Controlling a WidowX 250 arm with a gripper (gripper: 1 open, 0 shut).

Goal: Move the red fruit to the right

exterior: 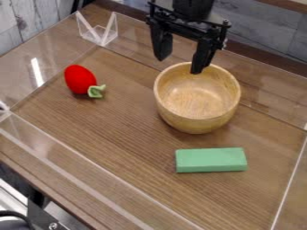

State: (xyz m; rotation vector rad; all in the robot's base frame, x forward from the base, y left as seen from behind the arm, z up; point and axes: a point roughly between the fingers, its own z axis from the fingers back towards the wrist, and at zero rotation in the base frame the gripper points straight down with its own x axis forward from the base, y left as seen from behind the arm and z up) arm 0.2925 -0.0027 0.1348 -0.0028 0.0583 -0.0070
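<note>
Red strawberry [81, 80] left of tool [184, 66]

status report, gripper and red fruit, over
Gripper over the bowl's far side, grip state unclear. Red strawberry on table, left of wooden bowl in view. Bowl stands between fruit and table's right side.

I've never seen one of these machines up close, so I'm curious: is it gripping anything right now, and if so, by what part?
Nothing looks held: the gripper hangs open over the wooden bowl.
</note>
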